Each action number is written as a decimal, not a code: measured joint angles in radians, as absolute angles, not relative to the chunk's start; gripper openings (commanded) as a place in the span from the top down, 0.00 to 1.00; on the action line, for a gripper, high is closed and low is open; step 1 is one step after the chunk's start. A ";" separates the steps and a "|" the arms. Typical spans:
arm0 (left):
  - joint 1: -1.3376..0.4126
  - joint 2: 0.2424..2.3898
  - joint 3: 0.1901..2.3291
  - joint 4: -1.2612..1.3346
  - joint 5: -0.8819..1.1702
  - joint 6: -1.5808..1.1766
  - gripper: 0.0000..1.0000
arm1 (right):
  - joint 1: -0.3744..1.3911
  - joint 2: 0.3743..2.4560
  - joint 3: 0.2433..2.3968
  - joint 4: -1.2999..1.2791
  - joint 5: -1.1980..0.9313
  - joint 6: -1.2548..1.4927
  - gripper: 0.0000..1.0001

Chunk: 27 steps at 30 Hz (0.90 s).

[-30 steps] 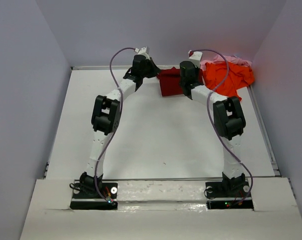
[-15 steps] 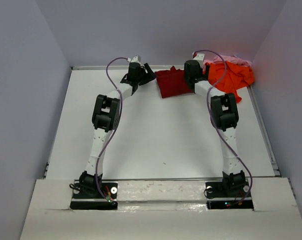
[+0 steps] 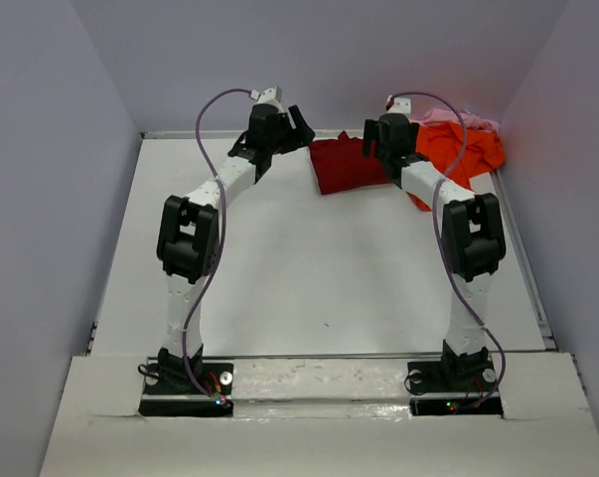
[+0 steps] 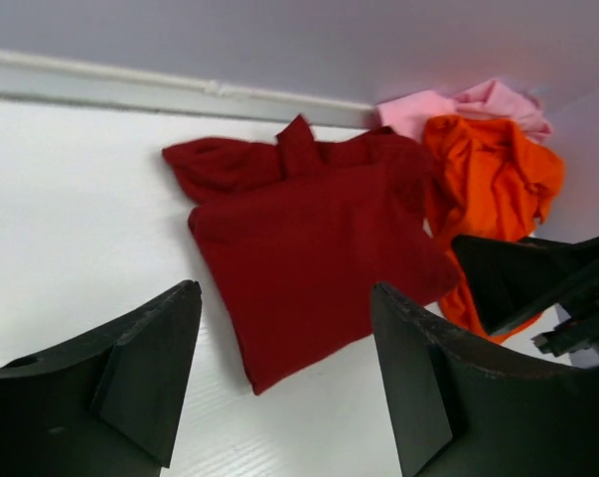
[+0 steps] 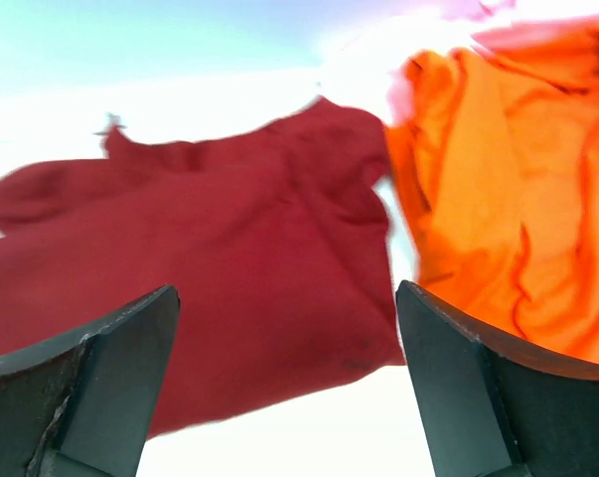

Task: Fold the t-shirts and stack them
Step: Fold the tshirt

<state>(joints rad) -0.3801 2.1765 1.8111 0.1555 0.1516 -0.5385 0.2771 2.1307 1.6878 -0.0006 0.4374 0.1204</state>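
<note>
The dark red t-shirt (image 3: 345,166) lies folded flat at the back of the table, its sleeves bunched toward the wall. To its right, the orange t-shirt (image 3: 470,149) is crumpled in a heap, with the pink t-shirt (image 3: 456,117) behind it in the corner. My left gripper (image 3: 301,126) hovers open just left of the red shirt (image 4: 309,238), holding nothing. My right gripper (image 3: 373,145) hovers open over the shirt's right edge (image 5: 210,268), beside the orange heap (image 5: 518,199). Both pairs of jaws are wide apart and empty.
The back wall and its white rail (image 4: 100,84) run close behind the shirts. The right side wall (image 3: 557,149) stands next to the orange heap. White tabletop (image 3: 319,268) stretches from the shirts to the arm bases.
Both grippers have opened and let go of the dark red shirt, which now rests folded on the table. The left arm has lifted and drawn slightly away from it.
</note>
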 measured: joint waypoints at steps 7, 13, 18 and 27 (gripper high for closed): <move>-0.405 1.917 1.734 0.064 0.118 -0.413 0.22 | 0.282 2.040 1.662 -0.023 0.258 0.155 0.07; -0.401 1.695 1.509 0.009 0.076 -0.340 0.22 | 0.283 2.166 1.750 -0.112 0.065 0.197 0.08; -0.400 1.676 1.464 -0.023 0.078 -0.331 0.22 | 0.283 2.275 1.828 -0.149 -0.025 0.215 0.11; -0.404 1.584 1.446 -0.042 0.089 -0.330 0.22 | 0.284 2.329 1.841 -0.162 -0.080 0.232 0.11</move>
